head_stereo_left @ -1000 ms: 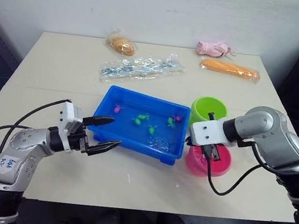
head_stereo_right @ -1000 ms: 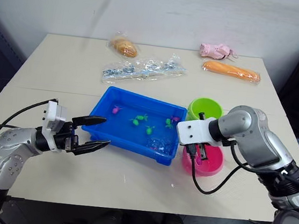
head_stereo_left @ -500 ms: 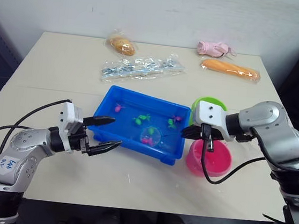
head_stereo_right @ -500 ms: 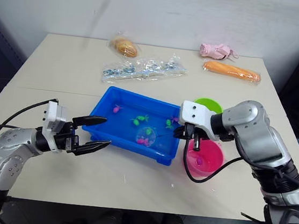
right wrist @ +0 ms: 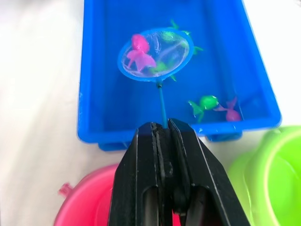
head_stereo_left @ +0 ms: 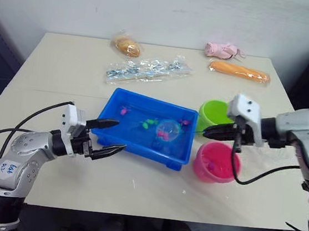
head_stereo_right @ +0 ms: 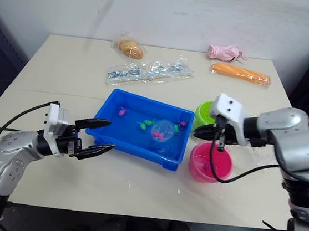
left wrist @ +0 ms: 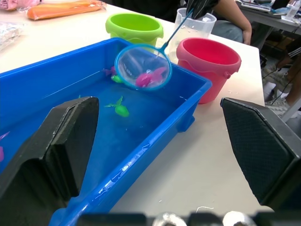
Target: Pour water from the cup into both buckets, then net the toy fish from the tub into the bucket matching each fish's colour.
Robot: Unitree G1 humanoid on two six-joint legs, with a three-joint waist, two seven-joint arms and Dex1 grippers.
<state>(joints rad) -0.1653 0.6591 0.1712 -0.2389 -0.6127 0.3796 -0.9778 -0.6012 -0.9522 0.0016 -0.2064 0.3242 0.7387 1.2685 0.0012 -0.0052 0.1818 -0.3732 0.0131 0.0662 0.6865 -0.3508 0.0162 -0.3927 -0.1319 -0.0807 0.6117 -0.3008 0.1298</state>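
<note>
1. While the right pincer grips the net handle, a pink fish sits in the hoop, ahead of its tips over the tub.
2. Keep the hoop level; swing back to the pink bucket just under the pincer.
3. Left pincer gapes idle.

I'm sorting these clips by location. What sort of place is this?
Probably an indoor lab or office set up for robot trials: a plain beige table against a bare white wall, laid out with props such as a blue tub and bagged toy food, and a seated person beside it.
</note>
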